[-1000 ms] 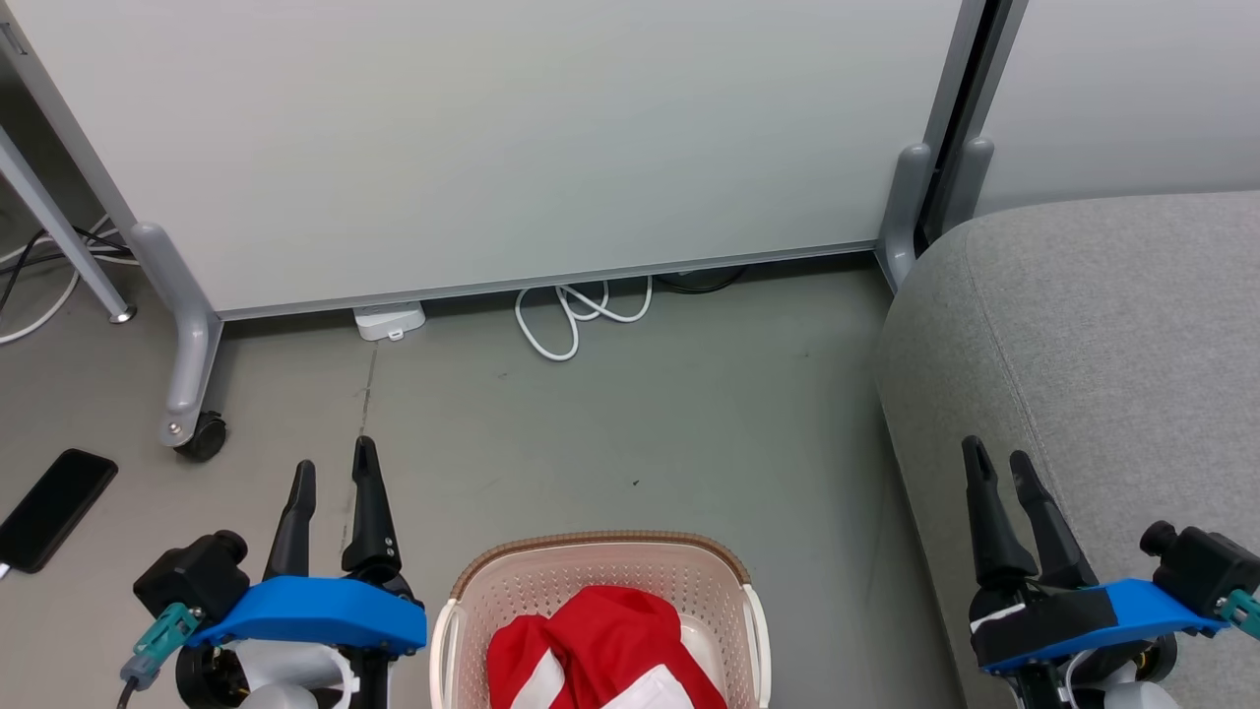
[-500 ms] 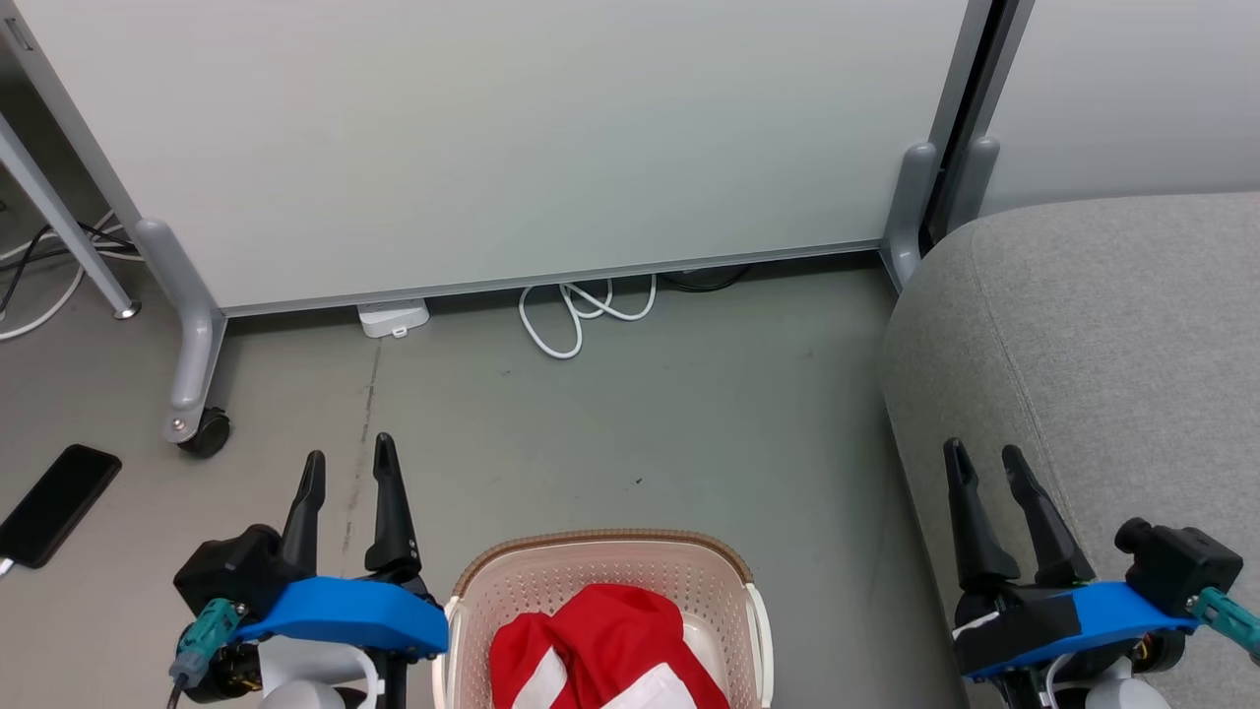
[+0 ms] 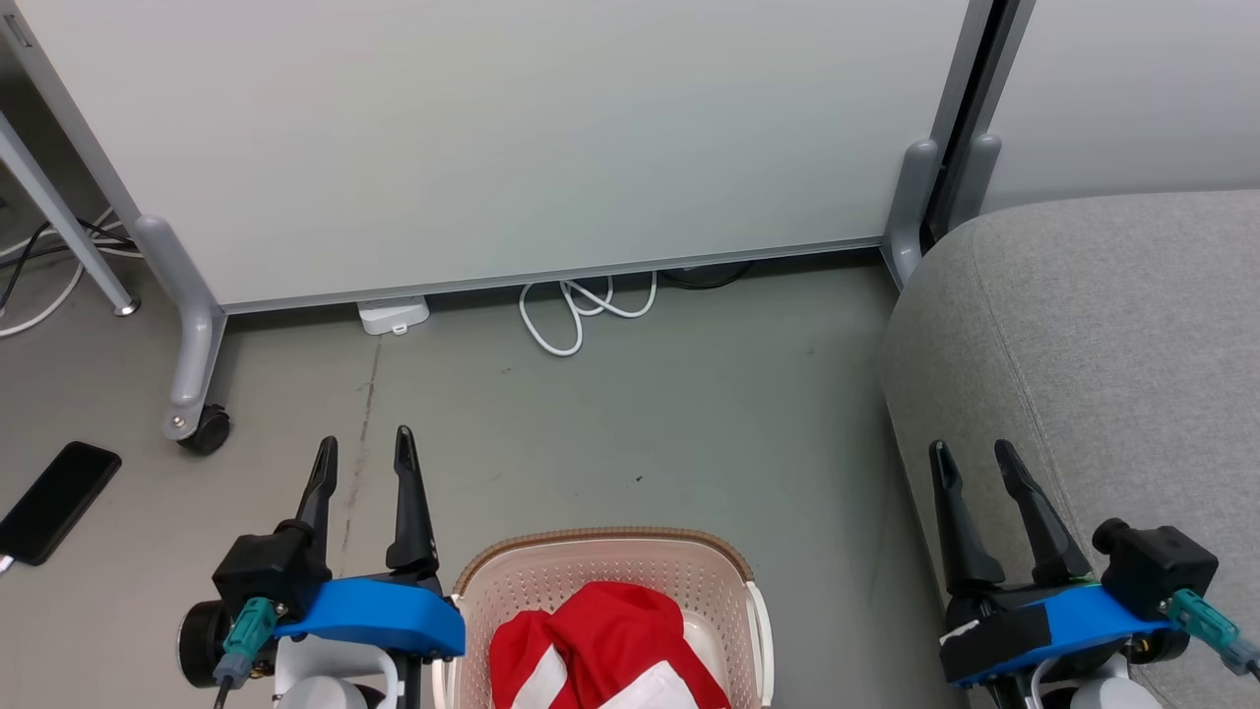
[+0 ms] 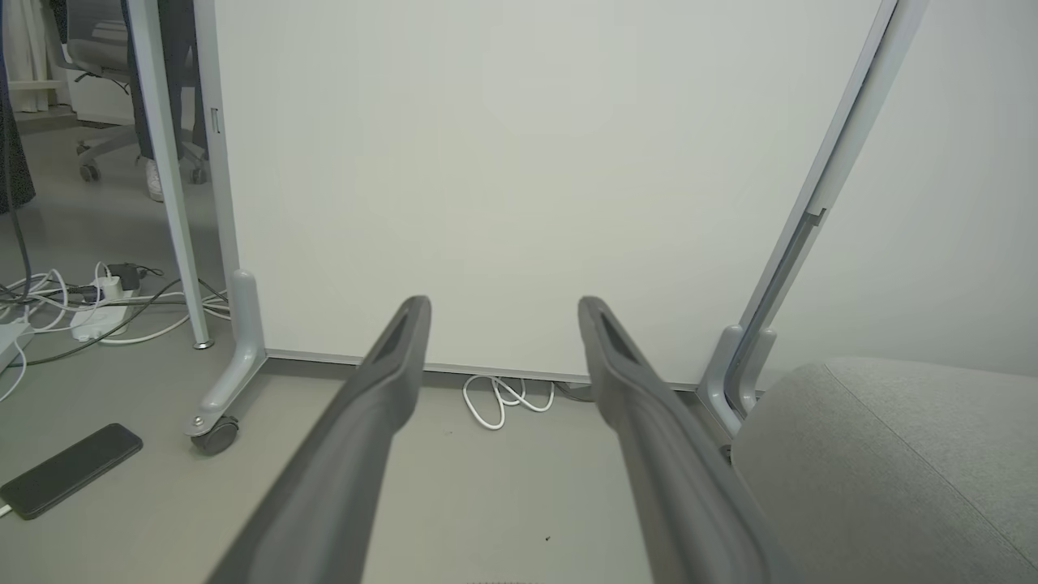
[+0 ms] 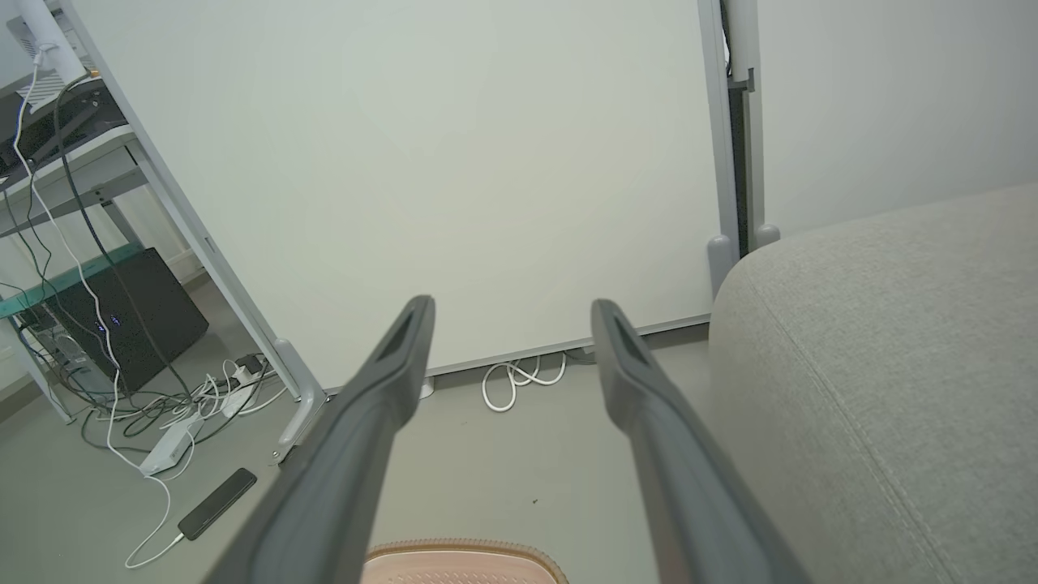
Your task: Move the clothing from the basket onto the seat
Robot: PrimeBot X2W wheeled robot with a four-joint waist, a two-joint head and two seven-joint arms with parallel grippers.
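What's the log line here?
left hand open; right hand open; red-and-white fabric clothing in cream perforated plastic basket; grey fabric sofa beside basket

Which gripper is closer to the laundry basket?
Left. The left gripper is right beside the basket, at its left rim; the right gripper is farther off, at the edge of the sofa.

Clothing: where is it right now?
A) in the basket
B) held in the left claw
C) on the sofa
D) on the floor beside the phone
A: the red clothing lies inside the basket, while the left claw and right claw are both open with nothing between their fingers.
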